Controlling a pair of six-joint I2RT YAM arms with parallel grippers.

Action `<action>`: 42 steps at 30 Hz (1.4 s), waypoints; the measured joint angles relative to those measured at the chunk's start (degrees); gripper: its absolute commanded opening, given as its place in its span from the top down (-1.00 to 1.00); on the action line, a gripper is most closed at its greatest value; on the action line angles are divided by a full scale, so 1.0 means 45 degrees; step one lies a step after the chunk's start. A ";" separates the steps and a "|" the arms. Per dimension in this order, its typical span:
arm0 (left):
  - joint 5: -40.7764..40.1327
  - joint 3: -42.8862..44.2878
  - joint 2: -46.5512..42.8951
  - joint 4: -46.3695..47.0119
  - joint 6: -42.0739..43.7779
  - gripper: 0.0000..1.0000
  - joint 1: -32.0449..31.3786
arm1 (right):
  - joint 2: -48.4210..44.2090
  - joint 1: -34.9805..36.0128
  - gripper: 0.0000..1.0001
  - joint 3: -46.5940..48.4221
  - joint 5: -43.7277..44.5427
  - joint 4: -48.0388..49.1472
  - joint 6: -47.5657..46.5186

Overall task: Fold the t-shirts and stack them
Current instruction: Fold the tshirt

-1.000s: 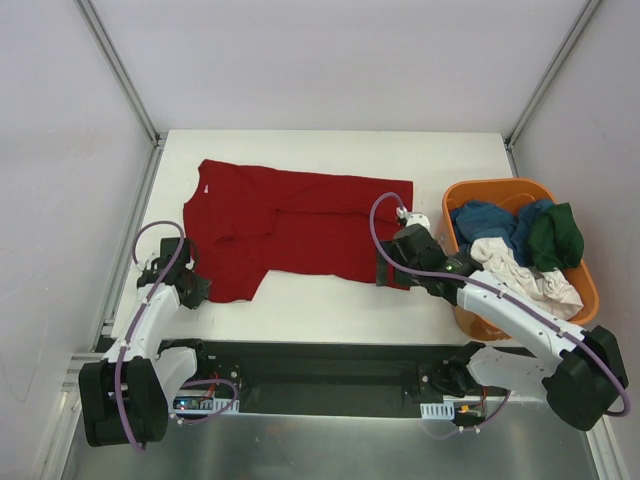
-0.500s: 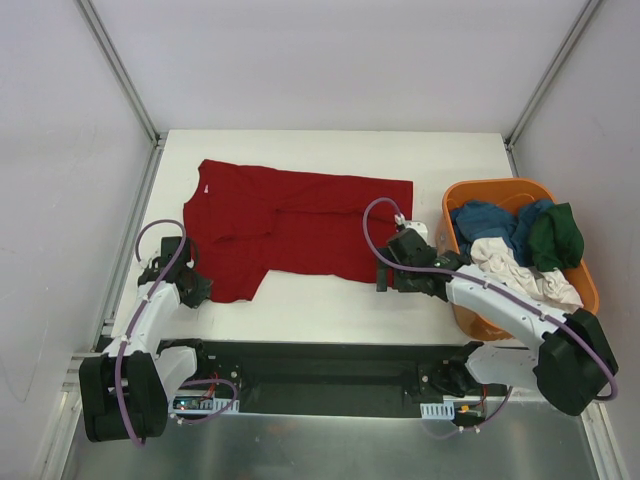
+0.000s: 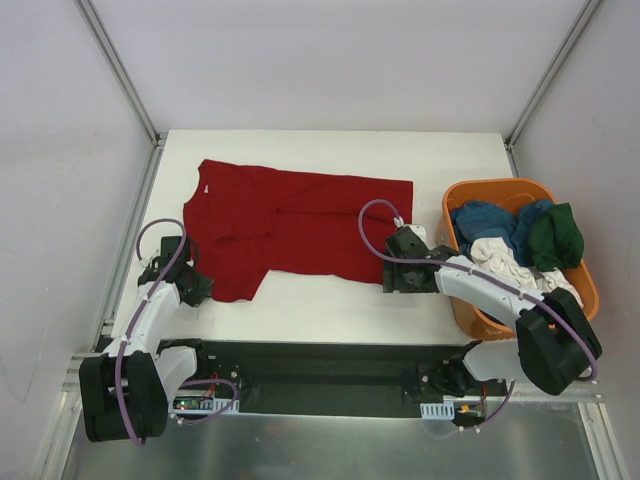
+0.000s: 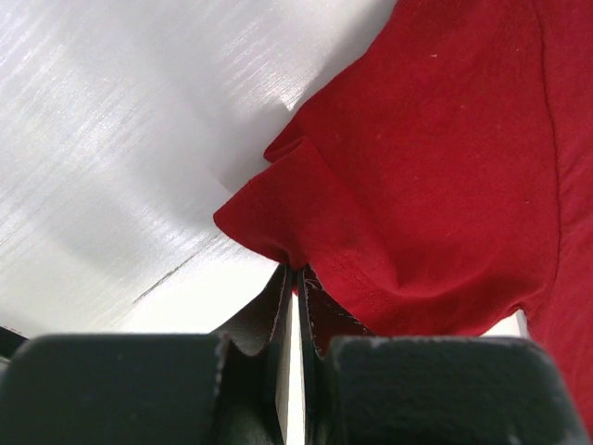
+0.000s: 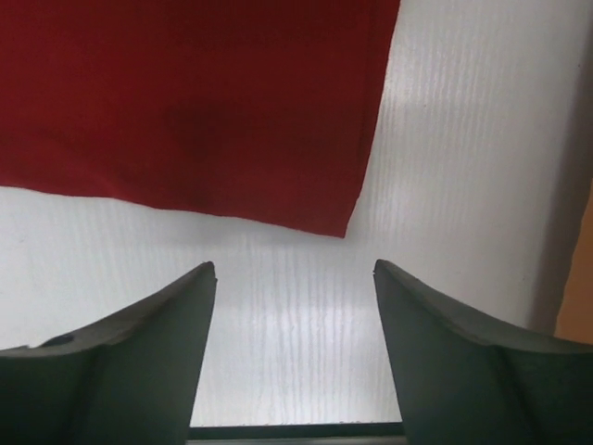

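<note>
The top external camera looks steeply down from above and behind the arm bases, far enough off to take in the whole white tabletop (image 3: 330, 300), the dark red t-shirt (image 3: 290, 225) and the orange basket (image 3: 490, 185). The left wrist camera sits close behind the left hand (image 4: 295, 273), facing the shirt's near left corner. The right wrist camera looks out low past the right hand (image 5: 295, 267) at the shirt's near right corner, and in the top view the hands hide both corners.

Bare table (image 5: 296, 371) lies between and just ahead of the right pincer's (image 5: 292, 269) spread fingers, up to the corner of the dark red t-shirt (image 5: 185, 102). Close on its right rises the wall of the orange basket (image 3: 495, 184), blocking that side. Left of the left pincer (image 4: 295, 278), open table runs as far as the metal rail (image 3: 134, 225)
</note>
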 measured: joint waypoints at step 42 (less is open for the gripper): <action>0.1705 0.2113 0.0389 0.0053 -0.0010 1.00 0.0000 | 0.2045 -0.1064 0.99 0.2414 -0.1010 -0.0325 -0.2157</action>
